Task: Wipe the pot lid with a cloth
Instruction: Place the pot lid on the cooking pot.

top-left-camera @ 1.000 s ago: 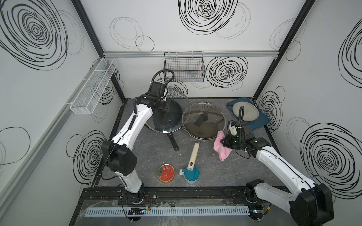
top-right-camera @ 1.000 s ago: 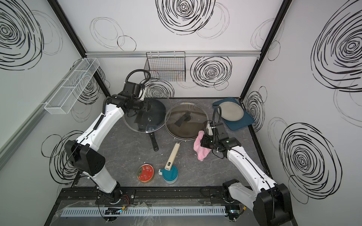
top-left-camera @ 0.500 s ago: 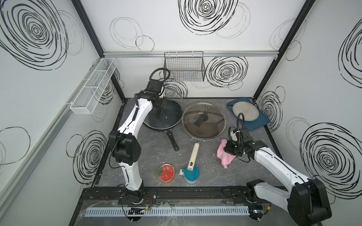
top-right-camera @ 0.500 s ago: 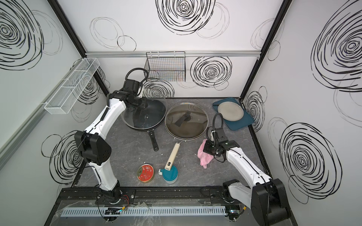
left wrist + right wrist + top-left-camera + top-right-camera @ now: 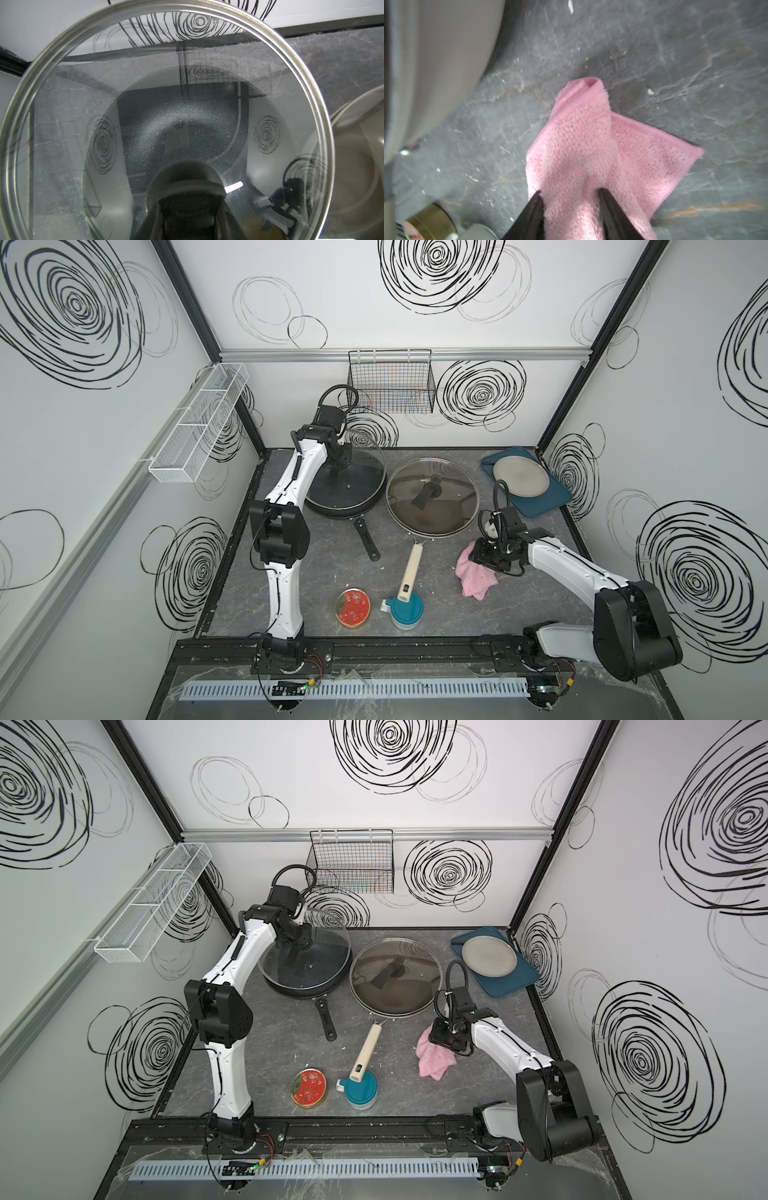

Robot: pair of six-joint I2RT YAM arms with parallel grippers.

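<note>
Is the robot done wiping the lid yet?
Done: the left gripper holds the lid, tilted over the pan. In hand: the right gripper holds the cloth. To do: cloth and lid are apart; wiping isn't showing.

Grey marbled tabletop [image 5: 332, 564] carries a black frying pan [image 5: 345, 512], a lidded wooden-handled pan [image 5: 432, 514] beside it, a blue tray [image 5: 555, 506], the pink cloth [image 5: 478, 578], red tin [image 5: 352, 608], teal jar [image 5: 406, 610].
</note>
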